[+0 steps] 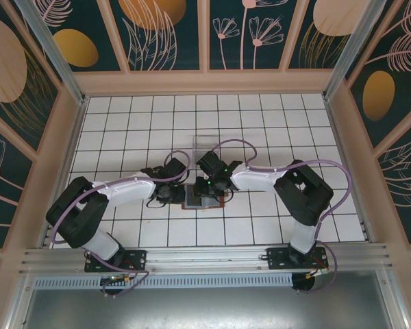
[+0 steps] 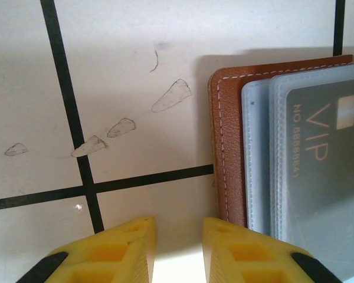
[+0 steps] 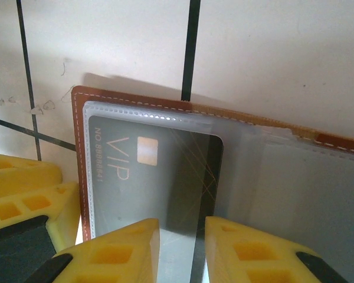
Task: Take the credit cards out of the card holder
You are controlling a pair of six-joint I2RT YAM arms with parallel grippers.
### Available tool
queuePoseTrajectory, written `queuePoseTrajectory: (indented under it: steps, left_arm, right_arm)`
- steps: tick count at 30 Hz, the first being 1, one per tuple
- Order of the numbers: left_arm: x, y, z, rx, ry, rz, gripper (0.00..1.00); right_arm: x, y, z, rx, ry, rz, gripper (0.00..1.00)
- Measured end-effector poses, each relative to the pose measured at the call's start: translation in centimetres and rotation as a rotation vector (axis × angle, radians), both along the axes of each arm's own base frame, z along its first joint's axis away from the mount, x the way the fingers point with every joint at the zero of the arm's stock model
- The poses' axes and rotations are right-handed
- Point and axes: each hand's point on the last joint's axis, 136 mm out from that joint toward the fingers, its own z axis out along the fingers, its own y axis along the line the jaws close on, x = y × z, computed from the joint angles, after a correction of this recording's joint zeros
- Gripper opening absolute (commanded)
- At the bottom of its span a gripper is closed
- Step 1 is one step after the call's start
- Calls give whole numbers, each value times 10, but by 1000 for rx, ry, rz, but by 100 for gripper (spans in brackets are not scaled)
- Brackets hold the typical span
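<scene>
White tiled counter point(image 1: 260, 123) carries the open card holder point(image 1: 204, 200) at the middle of the top view. Left claw point(image 2: 178, 250) and right claw point(image 3: 182, 250) both stand slightly apart and hold nothing. The dark credit card point(image 3: 153, 177) sits inside a clear sleeve point(image 3: 271, 177). It is probably stiff, light and slippery, so I would pinch its edge.

Top view: part of the card holder point(image 1: 191, 205) hidden beneath the right gripper point(image 1: 209, 192); contents too small to tell. Left wrist view: holder cropped at 3 and 6 o'clock; VIP card point(image 2: 324, 165) cropped at 3 o'clock, dulled behind a cloudy sleeve point(image 2: 258, 147). Right wrist view: card's 6 o'clock end covered by yellow fingers point(image 3: 118, 250), these cropped at 6 o'clock.
</scene>
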Motion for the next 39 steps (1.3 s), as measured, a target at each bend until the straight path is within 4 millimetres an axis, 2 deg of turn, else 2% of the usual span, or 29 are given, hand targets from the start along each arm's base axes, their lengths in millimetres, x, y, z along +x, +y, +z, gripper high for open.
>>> queuePoseTrajectory:
  steps: [9, 16, 31, 35, 39]
  left_arm:
    - [0, 0, 0, -2, 1, -1, 29]
    - [0, -1, 0, -3, 1, -1, 29]
    - [0, -1, 2, -5, -3, -1, 28]
    - [3, -1, 11, -15, -26, 3, 31]
    - [12, -9, 31, -60, -76, 8, 33]
  right_arm:
    - [-1, 9, 5, 47, 3, 17, 22]
    - [-1, 14, 9, 74, 1, 26, 25]
    - [0, 0, 3, 26, -10, -11, 26]
    - [1, -3, 1, 27, -1, -25, 26]
    - [1, -3, 3, 36, -4, -30, 27]
